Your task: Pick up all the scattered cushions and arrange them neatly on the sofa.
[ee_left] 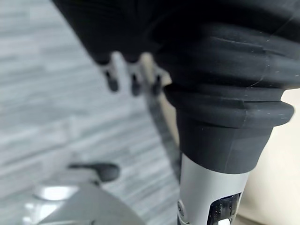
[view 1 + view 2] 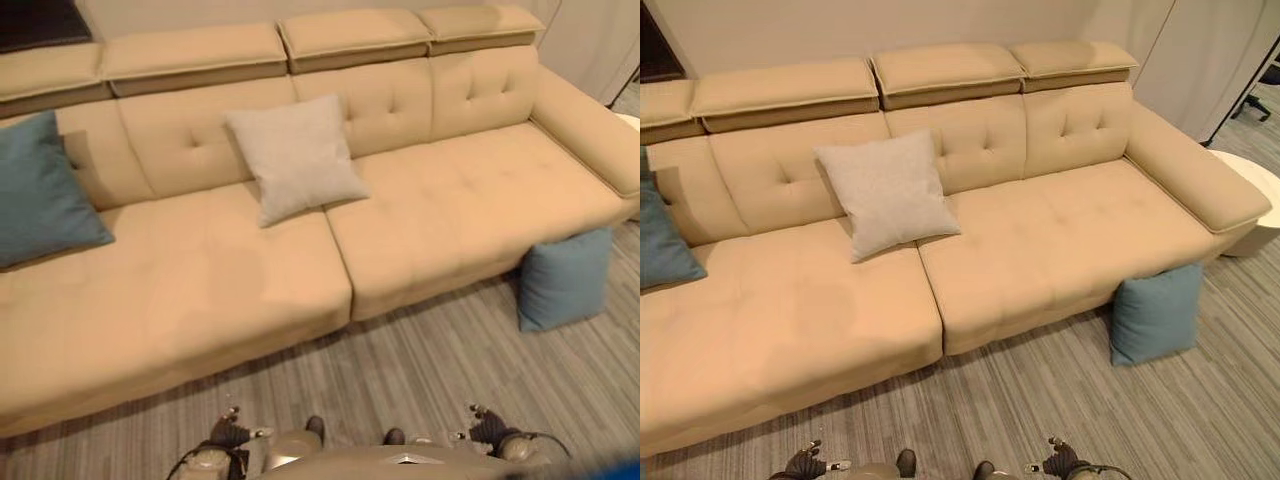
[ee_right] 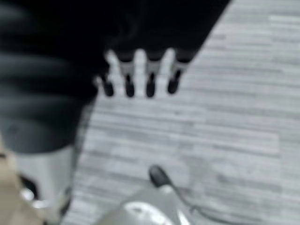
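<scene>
Both hands hang empty, fingers relaxed (left hand (image 1: 133, 77), right hand (image 3: 140, 75)); risk: floor cushion (image 2: 565, 280) wedged vs sofa (image 2: 450, 230) front, may slip on grab.

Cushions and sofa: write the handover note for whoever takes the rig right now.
Left hand and right hand hang low over the grey floor, fingers straight, holding nothing.
On the sofa: beige cushion leaning on the backrest mid-sofa; blue cushion at the robot's left end.
Left to do: second blue cushion stands on the floor against the sofa front, robot's right. Pick it up, place it, then straighten the row.
</scene>
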Available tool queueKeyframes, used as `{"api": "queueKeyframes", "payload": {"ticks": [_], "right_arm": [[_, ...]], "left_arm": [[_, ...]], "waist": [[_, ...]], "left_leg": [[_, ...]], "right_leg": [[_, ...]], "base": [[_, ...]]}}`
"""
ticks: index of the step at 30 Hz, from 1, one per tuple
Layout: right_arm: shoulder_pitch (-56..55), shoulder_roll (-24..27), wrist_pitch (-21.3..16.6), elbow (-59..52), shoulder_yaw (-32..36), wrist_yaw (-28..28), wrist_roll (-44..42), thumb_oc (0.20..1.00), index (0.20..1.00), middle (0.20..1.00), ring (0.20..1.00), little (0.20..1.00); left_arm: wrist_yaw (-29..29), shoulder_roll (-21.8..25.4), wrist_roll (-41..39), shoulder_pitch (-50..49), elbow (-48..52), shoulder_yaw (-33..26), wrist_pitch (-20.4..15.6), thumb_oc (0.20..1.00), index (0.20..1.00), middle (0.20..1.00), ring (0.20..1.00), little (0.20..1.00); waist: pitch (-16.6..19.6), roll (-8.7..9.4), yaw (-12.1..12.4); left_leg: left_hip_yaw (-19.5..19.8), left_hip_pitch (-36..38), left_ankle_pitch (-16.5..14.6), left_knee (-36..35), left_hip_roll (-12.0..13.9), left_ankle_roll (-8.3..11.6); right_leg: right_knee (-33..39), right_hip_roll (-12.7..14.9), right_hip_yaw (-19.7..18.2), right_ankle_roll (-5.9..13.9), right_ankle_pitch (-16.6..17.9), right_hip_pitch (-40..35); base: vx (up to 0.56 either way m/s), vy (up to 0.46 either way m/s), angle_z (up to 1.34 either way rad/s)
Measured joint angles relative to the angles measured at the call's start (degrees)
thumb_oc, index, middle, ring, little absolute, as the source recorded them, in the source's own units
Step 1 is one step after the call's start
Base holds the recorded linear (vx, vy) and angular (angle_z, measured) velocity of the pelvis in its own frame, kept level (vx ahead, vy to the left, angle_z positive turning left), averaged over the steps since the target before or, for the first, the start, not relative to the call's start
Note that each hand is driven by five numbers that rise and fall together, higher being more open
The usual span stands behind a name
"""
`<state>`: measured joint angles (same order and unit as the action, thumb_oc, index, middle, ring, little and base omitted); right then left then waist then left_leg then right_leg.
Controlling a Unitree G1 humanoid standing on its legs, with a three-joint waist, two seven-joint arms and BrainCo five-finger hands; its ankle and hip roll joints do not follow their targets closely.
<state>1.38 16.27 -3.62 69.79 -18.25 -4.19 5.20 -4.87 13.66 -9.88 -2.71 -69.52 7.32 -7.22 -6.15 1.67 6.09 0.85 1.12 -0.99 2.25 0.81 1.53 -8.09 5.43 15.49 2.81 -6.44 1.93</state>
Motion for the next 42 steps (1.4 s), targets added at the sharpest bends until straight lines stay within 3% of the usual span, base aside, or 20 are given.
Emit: {"api": "queueKeyframes", "payload": {"ticks": [4, 5, 8, 9, 11, 13, 15, 16, 19, 20, 22, 24, 25, 27, 30, 32, 33, 35, 39, 42], "right_arm": [[0.27, 0.03, -0.36, -0.04, 1.36, -0.55, -1.6, 1.0, 1.0, 1.0, 1.0, 1.0], [0.24, 0.32, -0.49, -0.08, 1.58, -0.74, -1.64, 1.0, 1.0, 1.0, 1.0, 1.0], [0.99, 1.12, -0.39, 0.11, 2.41, -0.76, -1.68, 1.0, 1.0, 1.0, 1.0, 1.0], [0.3, 1.42, -0.3, 0.21, 2.48, -0.77, -1.79, 1.0, 1.0, 1.0, 1.0, 1.0], [0.98, 0.89, -0.48, 0.68, 3.73, -0.89, -3.44, 1.0, 1.0, 1.0, 1.0, 1.0], [2.11, 0.48, -0.46, 0.79, 4.84, -1.25, -5.12, 1.0, 1.0, 1.0, 1.0, 1.0], [2.78, -0.75, -0.49, 0.95, 4.19, -1.3, -5.62, 1.0, 1.0, 1.0, 1.0, 1.0], [3.13, -1.3, -0.63, 0.69, 4.08, -1.28, -5.62, 1.0, 1.0, 1.0, 1.0, 1.0], [2.78, -4.38, -0.52, 2.36, 3.58, -1.2, -5.53, 1.0, 1.0, 1.0, 1.0, 1.0], [2.05, -4.04, -0.69, 2.08, 3.56, -1.2, -5.52, 1.0, 1.0, 1.0, 1.0, 1.0], [1.1, -3.21, -0.43, 2.24, 4.24, -1.19, -5.53, 1.0, 1.0, 1.0, 1.0, 1.0], [0.11, -2.66, -0.49, 2.49, 6.34, -1.09, -6.6, 1.0, 1.0, 1.0, 1.0, 1.0], [0.01, -2.54, -0.46, 2.54, 6.53, -1.07, -7.0, 1.0, 1.0, 1.0, 1.0, 1.0], [-0.31, -1.82, -0.4, 2.56, 6.26, -1.11, -7.88, 1.0, 1.0, 1.0, 1.0, 1.0], [-1.55, -1.12, -0.47, 2.43, 5.94, -1.17, -8.55, 1.0, 1.0, 1.0, 1.0, 1.0], [-1.2, -0.95, -0.58, 2.09, 5.75, -1.31, -9.27, 1.0, 1.0, 1.0, 1.0, 1.0], [-0.3, -1.12, -0.6, 2.23, 4.31, -1.46, -9.55, 1.0, 1.0, 1.0, 1.0, 1.0], [1.24, -1.11, -0.73, 2.27, 3.8, -1.48, -9.55, 1.0, 1.0, 1.0, 1.0, 1.0], [3.5, -1.2, -0.86, 3.32, 3.82, -1.57, -9.5, 1.0, 1.0, 1.0, 1.0, 1.0], [3.52, -1.81, -0.73, 3.94, 3.77, -1.6, -9.44, 1.0, 1.0, 1.0, 1.0, 1.0]], "left_arm": [[-0.35, -0.9, -0.23, -0.73, -0.01, 0.35, 0.24, 1.0, 1.0, 1.0, 1.0, 1.0], [-0.47, -1.04, -0.23, -0.51, 0.23, 1.53, 0.17, 1.0, 1.0, 1.0, 1.0, 1.0], [-0.4, -1.59, -0.16, -0.35, 0.78, 2.24, 0.06, 1.0, 1.0, 1.0, 1.0, 1.0], [-0.41, -2.31, -0.06, 0.51, 0.78, 2.58, 0.12, 1.0, 1.0, 1.0, 1.0, 1.0], [-0.35, -1.72, 0.65, 1.2, 0.82, 3.96, 0.03, 1.0, 1.0, 1.0, 1.0, 1.0], [-0.35, -1.63, 2.27, 2.61, 0.87, 4.54, -0.09, 1.0, 1.0, 1.0, 1.0, 1.0], [-0.39, -0.98, 2.56, 3.13, 0.85, 4.64, -0.47, 1.0, 1.0, 1.0, 1.0, 1.0], [-0.4, -1.12, 2.57, 3.32, 0.71, 4.32, -0.35, 1.0, 1.0, 1.0, 1.0, 1.0], [-0.42, -0.74, 2.49, 2.48, 0.78, 1.79, -0.48, 1.0, 1.0, 1.0, 1.0, 1.0], [-0.39, -0.88, 2.44, 2.18, 0.78, 1.52, -0.43, 1.0, 1.0, 1.0, 1.0, 1.0], [-0.34, -0.81, 2.16, 2.35, 0.8, 1.57, -0.53, 1.0, 1.0, 1.0, 1.0, 1.0], [-0.31, -0.49, 2.07, 0.93, 0.8, 1.57, -0.46, 1.0, 1.0, 1.0, 1.0, 1.0], [-0.35, -0.59, 1.9, 1.19, 0.71, 1.49, -0.48, 1.0, 1.0, 1.0, 1.0, 1.0], [-0.42, -1.17, 1.4, 0.58, 0.42, 0.8, -0.5, 1.0, 1.0, 1.0, 1.0, 1.0], [-0.41, -1.55, 1.18, 0.76, 0.14, 0.3, -0.73, 1.0, 1.0, 1.0, 1.0, 1.0], [-0.45, -1.9, 0.08, 0.99, 0.57, -0.65, -0.81, 1.0, 1.0, 1.0, 1.0, 1.0], [-0.45, -1.76, -0.4, 1.06, 0.86, -0.53, -0.95, 1.0, 1.0, 1.0, 1.0, 1.0], [-0.33, -1.81, -0.69, 1.12, 0.83, -0.12, -0.88, 1.0, 1.0, 1.0, 1.0, 1.0], [-0.33, -1.22, -0.71, 1.56, 0.73, -0.51, -0.8, 1.0, 1.0, 1.0, 1.0, 1.0], [-0.32, -0.96, -0.71, 1.74, 0.71, -0.59, -0.81, 1.0, 1.0, 1.0, 1.0, 1.0]], "waist": [[-0.17, 0.61, 0.68], [0.17, 1.2, 1.22], [0.61, 0.22, 0.9], [0.67, -0.36, -0.67], [0.28, 0.58, -0.43], [-0.26, 1.14, -0.7], [-0.89, 2.25, 0.41], [-1.19, 1.99, 0.08], [-1.61, 1.47, 2.65], [-1.47, 1.32, 2.49], [-1.64, 0.94, 1.97], [-0.25, 0.99, 3.05], [-0.08, 0.78, 2.94], [0.68, -0.47, 3.74], [1.65, 0.33, 2.98], [1.45, 0.76, 2.82], [0.94, 2.03, 4.19], [0.19, 3.51, 4.34], [-1.38, 4.22, 4.51], [-2.1, 4.51, 5.05]], "left_leg": [[5.56, -0.64, 1.06, 5.51, -1.28, 1.61], [14.3, -1.03, 0.52, 5.81, -2.98, 2.4], [19.15, -1.69, 1.27, 2.28, -4.02, 2.79], [16.48, -0.96, 1.07, 0.61, -3.26, 1.51], [14.04, 0.2, 0.8, -1.23, -2.78, 1.31], [9.62, 0.74, -0.54, -2.59, -2.18, 0.01], [4.83, 1.22, -1.16, -2.91, -2.09, -0.88], [3.73, 1.0, -1.77, -2.77, -1.58, -1.64], [-7.2, 2.74, -1.92, -2.1, 1.19, -2.38], [-8.27, 3.2, -3.23, -2.39, 1.39, -3.89], [-9.86, 3.29, -1.64, -2.99, 2.2, -2.43], [-13.2, 2.57, -0.94, -2.96, 3.73, -1.1], [-12.13, 2.07, -0.23, -2.86, 3.94, -0.63], [-8.79, 1.21, 2.91, -2.78, 5.23, 1.28], [-3.81, -1.44, 6.95, 1.4, 5.51, 5.57], [-3.09, -4.0, 6.83, 6.03, 6.02, 6.38], [2.65, -5.07, 5.56, 8.87, 3.92, 6.71], [8.13, -6.71, 4.47, 7.78, 0.03, 6.73], [5.83, -8.33, 5.06, 0.62, -4.14, 5.96], [3.56, -10.3, 6.4, -2.32, -6.07, 4.95]], "right_leg": [[2.24, -0.08, -3.64, -1.96, 1.21, -1.64], [5.07, -0.39, -7.43, -3.0, 3.16, -1.64], [6.18, -1.83, -10.66, -2.13, 5.91, 1.05], [6.88, -3.23, -12.8, -2.07, 7.98, 1.91], [7.28, -3.57, -16.77, -0.68, 9.06, 3.99], [7.66, -3.19, -17.36, 0.46, 9.9, 5.86], [8.9, -1.61, -13.48, 1.44, 9.37, 7.19], [8.95, -0.99, -11.01, 3.35, 10.25, 7.47], [-4.46, 3.26, 12.84, 3.03, 5.92, 8.25], [-8.18, 4.49, 14.95, 3.21, 4.22, 7.29], [-11.07, 4.74, 13.41, 4.29, -1.59, 5.21], [-12.05, 4.77, 16.62, 3.85, -7.54, 3.53], [-9.27, 2.72, 15.16, -0.94, -7.22, 3.4], [-5.14, 0.23, 14.61, -2.66, -5.6, 1.79], [0.65, -1.52, 15.25, -5.36, -3.12, -0.55], [4.6, -3.24, 14.44, -7.2, -1.38, -2.1], [6.6, -4.0, 12.03, -8.29, -0.02, -2.65], [9.87, -4.36, 10.51, -6.61, 1.6, -2.77], [13.58, -6.55, 7.57, -6.34, 3.16, -4.03], [13.6, -7.94, 6.26, -4.16, 0.76, -4.68]], "base": [[-0.03, -0.01, -0.6], [-0.05, -0.013, -1.01], [-0.07, 0.042, -0.97], [-0.13, 0.121, -1.2], [-0.14, 0.091, -1.3], [-0.11, 0.03, -1.28], [-0.09, 0.001, -1.59], [-0.15, 0.011, -1.22], [-0.11, 0.008, -1.49], [-0.1, -0.039, -1.2], [-0.1, -0.121, -0.67], [0.04, -0.254, -0.87], [0.1, -0.276, -0.5], [0.08, -0.214, -0.31], [0.06, -0.208, 0.06], [0.09, -0.154, -0.28], [0.11, -0.121, -0.66], [0.22, -0.094, -0.65], [0.26, -0.054, -0.43], [0.27, -0.022, -0.26]]}}
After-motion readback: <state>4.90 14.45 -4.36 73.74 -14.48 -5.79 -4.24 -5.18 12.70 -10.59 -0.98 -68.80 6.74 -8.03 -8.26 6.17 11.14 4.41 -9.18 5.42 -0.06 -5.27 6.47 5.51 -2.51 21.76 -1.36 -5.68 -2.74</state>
